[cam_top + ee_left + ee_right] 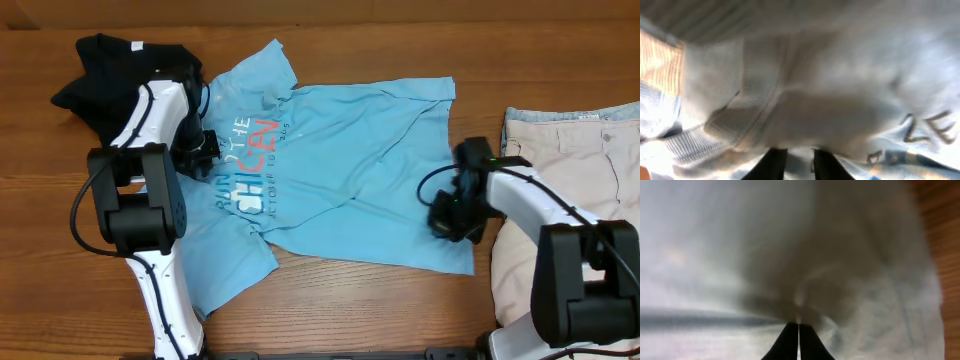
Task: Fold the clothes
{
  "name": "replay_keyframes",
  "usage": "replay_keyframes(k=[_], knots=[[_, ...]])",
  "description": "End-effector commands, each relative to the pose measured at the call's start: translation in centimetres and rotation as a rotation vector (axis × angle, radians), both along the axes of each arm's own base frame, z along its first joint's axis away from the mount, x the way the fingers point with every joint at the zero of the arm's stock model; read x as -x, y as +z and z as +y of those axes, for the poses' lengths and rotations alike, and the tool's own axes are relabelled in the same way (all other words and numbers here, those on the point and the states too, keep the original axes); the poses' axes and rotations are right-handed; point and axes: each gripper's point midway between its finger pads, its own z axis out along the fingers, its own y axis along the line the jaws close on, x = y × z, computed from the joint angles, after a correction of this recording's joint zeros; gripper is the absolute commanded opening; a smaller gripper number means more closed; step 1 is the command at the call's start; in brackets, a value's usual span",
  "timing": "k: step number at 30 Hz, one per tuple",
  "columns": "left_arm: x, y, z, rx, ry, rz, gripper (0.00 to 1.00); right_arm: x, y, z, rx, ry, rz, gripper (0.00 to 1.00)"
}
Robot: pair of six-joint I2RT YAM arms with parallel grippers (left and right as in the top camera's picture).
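A light blue T-shirt (340, 170) with white, red and dark lettering lies spread flat across the middle of the table, collar end toward the left. My left gripper (207, 150) sits low at the shirt's collar end. In the left wrist view its fingers (775, 162) stand slightly apart, with pale cloth (805, 100) showing in the gap and nothing pinched. My right gripper (445, 218) rests on the shirt's hem end. In the right wrist view its jaws (799, 326) are pressed together on puckered shirt fabric (805, 285).
A black garment (100, 70) lies bunched at the back left, just behind the left arm. Beige shorts (570, 160) lie at the right edge, partly under the right arm (580, 260). Bare wooden table (40, 220) shows at the front and left.
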Motion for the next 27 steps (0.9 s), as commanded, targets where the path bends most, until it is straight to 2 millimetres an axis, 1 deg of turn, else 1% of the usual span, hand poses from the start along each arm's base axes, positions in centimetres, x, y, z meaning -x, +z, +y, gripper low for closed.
replay_keyframes(k=[1, 4, 6, 7, 9, 10, 11, 14, 16, 18, 20, 21, 23, 24, 26, 27], knots=[[-0.7, -1.2, -0.7, 0.029, -0.051, 0.008, 0.24, 0.0, -0.8, -5.9, 0.167, -0.162, 0.014, 0.04], [-1.1, -1.0, -0.8, 0.031, -0.062, -0.006, 0.23, 0.0, -0.6, -8.0, 0.17, -0.222, 0.014, 0.04], [-1.3, -1.0, -1.0, 0.033, -0.076, -0.012, 0.23, 0.0, -0.3, -8.7, 0.164, -0.229, 0.013, 0.04], [-1.3, -1.0, -1.1, 0.033, -0.078, -0.012, 0.24, -0.2, -0.1, -8.6, 0.144, -0.21, 0.008, 0.04], [-1.3, -1.0, -1.5, 0.047, -0.094, -0.013, 0.22, -0.8, 0.5, -7.3, 0.051, -0.119, -0.02, 0.05], [-1.4, -0.8, -1.8, 0.063, -0.104, -0.015, 0.18, -1.0, 1.0, -6.5, 0.005, -0.071, -0.037, 0.08], [-1.4, -0.5, -2.2, 0.081, -0.11, -0.012, 0.15, -1.2, 1.5, -5.8, -0.034, -0.025, -0.053, 0.08], [-2.0, 1.7, -3.1, 0.122, -0.115, -0.022, 0.13, -2.4, 3.6, -4.1, -0.099, 0.044, -0.125, 0.09], [-3.1, 3.6, -3.8, 0.148, -0.139, -0.059, 0.13, -3.6, 5.4, -3.1, -0.131, 0.066, -0.197, 0.11], [-4.7, 5.9, -5.4, 0.207, -0.174, -0.126, 0.14, -4.9, 7.2, -2.0, -0.164, 0.09, -0.28, 0.12], [-6.2, 7.4, -7.3, 0.273, -0.223, -0.196, 0.13, -6.0, 8.2, -1.1, -0.19, 0.105, -0.347, 0.12], [-6.9, 7.8, -8.3, 0.296, -0.246, -0.229, 0.12, -6.5, 8.4, -0.7, -0.196, 0.109, -0.37, 0.12], [-8.0, 7.9, -10.0, 0.317, -0.292, -0.28, 0.11, -7.4, 8.3, -0.1, -0.197, 0.117, -0.401, 0.13], [-8.4, 7.5, -10.8, 0.318, -0.323, -0.294, 0.09, -7.8, 8.2, 0.2, -0.197, 0.129, -0.414, 0.13], [-8.4, 6.6, -12.3, 0.32, -0.374, -0.298, 0.04, -8.4, 7.6, 0.9, -0.199, 0.154, -0.431, 0.14], [-8.1, 6.1, -13.0, 0.323, -0.389, -0.291, 0.04, -8.6, 7.2, 1.3, -0.202, 0.165, -0.431, 0.15]])
